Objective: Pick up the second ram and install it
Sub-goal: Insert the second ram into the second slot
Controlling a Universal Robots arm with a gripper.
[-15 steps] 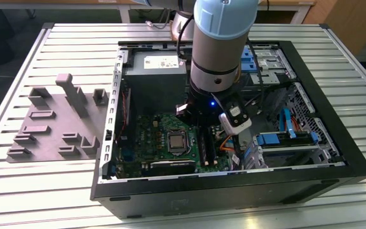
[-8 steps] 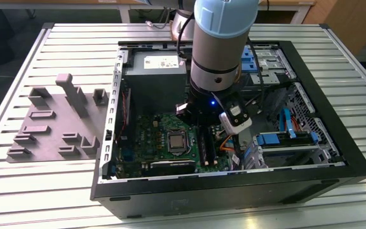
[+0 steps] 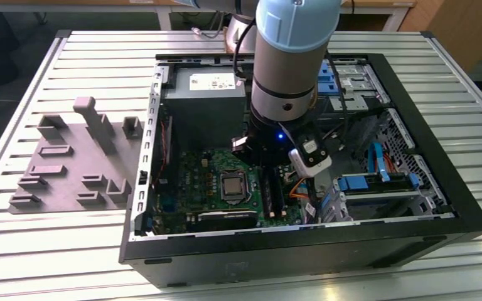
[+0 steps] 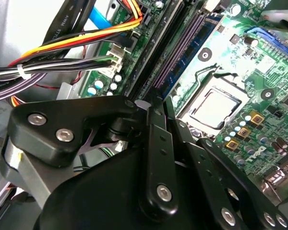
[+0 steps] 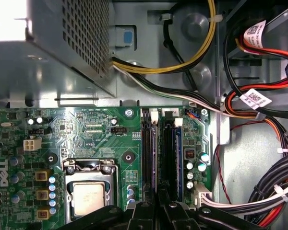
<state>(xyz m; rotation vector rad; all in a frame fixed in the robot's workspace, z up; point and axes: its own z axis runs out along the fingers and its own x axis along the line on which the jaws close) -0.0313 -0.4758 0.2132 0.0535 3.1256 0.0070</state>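
Now, look at the memory slots [image 5: 147, 158] beside the CPU socket [image 5: 89, 194] in the first wrist view: the second ram [image 5: 156, 153] stands on its edge among them, a thin dark strip with a purplish sheen. Its long axis runs along the slots, one end pointing at the silver power supply box [image 5: 48, 62], the other at the end effector [image 5: 158, 213]. That near end runs right up to the tip of the end effector. In the second wrist view you see the same stick [image 4: 179, 53] as a narrow purple-dark band running away from the black, bolted linkage of the end effector [image 4: 153, 109].

The end effector is nearly closed, but you cannot tell from these views whether it has hold of the stick.

The green motherboard [image 5: 86, 134] is matte and crowded with small parts — the socket's metal frame is shiny. Bundled wires [image 5: 273, 191] lie beside the slots. In the exterior view the open black computer case [image 3: 442, 188] sits on a ribbed metal bench [image 3: 57, 251].
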